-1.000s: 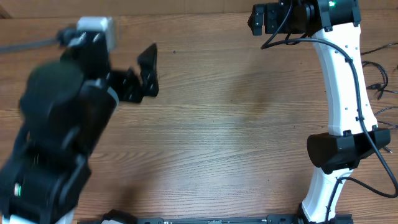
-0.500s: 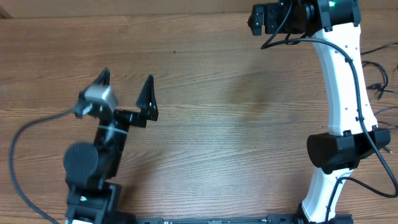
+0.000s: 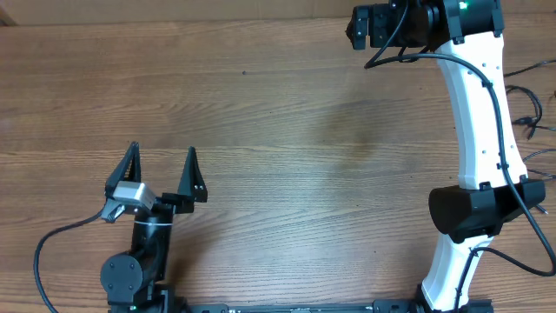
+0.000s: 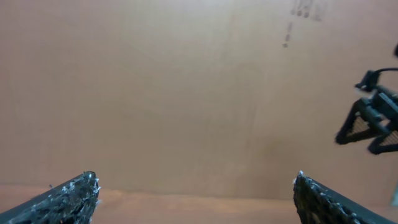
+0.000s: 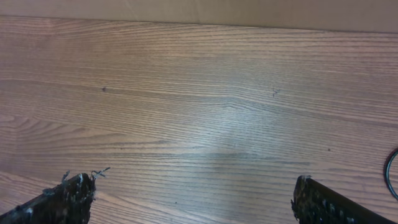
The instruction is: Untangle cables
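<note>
Thin black cables (image 3: 526, 115) with small plug ends lie in loose loops at the table's far right edge, behind the white right arm and partly cut off by the frame. My left gripper (image 3: 162, 153) stands open near the front left, far from them, with nothing between its fingers (image 4: 81, 190). In the left wrist view the left gripper (image 4: 194, 186) faces a brown wall. My right gripper (image 3: 358, 26) is at the back of the table, pointing left. It is open over bare wood in the right wrist view (image 5: 193, 186). A thin black arc (image 5: 392, 171) shows at that view's right edge.
The wooden table (image 3: 287, 165) runs between the two arms. The white right arm (image 3: 478, 130) with its black joint (image 3: 482, 209) stands at the right. A black cord (image 3: 52, 243) trails from the left arm. A cardboard wall (image 4: 186, 74) backs the table.
The left arm has dropped from close under the camera and drawn back to the front left edge, its gripper staying open. The right arm has not moved.
</note>
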`<action>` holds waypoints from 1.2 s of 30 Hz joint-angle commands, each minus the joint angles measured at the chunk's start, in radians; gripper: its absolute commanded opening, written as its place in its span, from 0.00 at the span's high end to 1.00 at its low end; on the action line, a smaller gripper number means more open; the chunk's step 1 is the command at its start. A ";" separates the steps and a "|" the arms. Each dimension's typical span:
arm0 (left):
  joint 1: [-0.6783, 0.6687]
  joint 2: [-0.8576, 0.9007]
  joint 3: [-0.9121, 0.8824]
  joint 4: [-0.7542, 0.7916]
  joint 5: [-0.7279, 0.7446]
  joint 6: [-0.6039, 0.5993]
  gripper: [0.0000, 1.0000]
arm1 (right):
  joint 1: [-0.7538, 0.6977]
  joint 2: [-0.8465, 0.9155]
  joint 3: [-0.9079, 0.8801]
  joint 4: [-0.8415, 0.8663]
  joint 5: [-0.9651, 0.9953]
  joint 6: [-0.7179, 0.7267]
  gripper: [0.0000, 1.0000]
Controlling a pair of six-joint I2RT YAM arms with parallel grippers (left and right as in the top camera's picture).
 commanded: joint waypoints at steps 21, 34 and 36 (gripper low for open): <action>0.116 -0.358 -0.187 -0.540 -0.006 -0.103 0.00 | -0.001 -0.003 0.007 0.006 0.009 -0.001 0.00; 0.131 -0.358 -0.187 -0.539 -0.023 -0.101 0.00 | -0.001 -0.003 0.007 0.006 0.009 -0.001 0.00; 0.135 -0.357 -0.187 -0.539 -0.023 -0.100 0.00 | -0.001 -0.003 0.007 0.006 0.009 -0.001 0.00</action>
